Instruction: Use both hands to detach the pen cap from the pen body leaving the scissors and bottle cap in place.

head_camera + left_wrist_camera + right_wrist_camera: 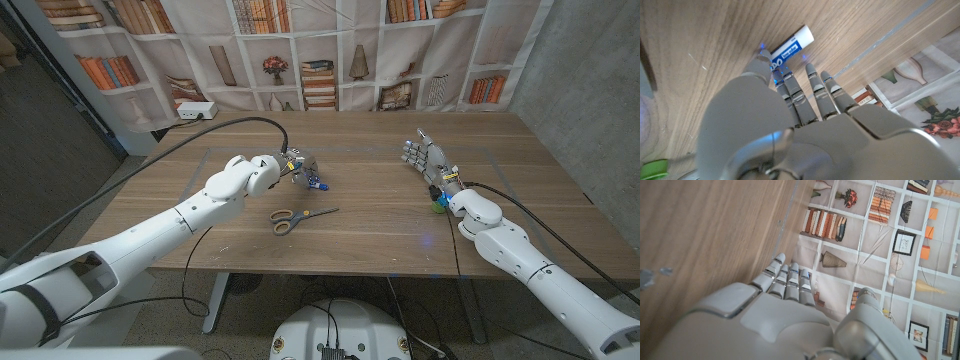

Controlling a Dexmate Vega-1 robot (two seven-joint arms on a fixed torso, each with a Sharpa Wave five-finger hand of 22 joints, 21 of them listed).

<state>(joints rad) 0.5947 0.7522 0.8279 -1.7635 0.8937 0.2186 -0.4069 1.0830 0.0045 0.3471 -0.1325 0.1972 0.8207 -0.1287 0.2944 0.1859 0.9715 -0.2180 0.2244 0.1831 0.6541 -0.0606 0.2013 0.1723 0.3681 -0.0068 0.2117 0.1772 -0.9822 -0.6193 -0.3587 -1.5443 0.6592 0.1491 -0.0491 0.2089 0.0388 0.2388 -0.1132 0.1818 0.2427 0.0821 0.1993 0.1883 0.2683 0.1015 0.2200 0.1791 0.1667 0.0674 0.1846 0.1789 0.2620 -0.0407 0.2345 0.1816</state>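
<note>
Wooden table (pixel 380 215) backed by a bookshelf-print curtain (pixel 300 50). Left hand (pixel 298 166) lowered near table centre, fingertips (pixel 812 70) at the white-and-blue pen (pixel 790 48) lying on the wood; grip not confirmable, state cannot be told. Right hand (pixel 428 160) standing apart at the right, fingers extended, holding nothing. Orange-handled scissors (pixel 298 217) just in front of left hand. Green bottle cap (pixel 438 208) beside right wrist.

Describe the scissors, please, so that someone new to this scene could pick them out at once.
Start at the wooden table and find the left hand reaching over its middle. Just nearer the front edge than that hand lie the scissors, flat on the wood. Their orange handle loops set them apart from the white and blue pen at the fingers.
</note>
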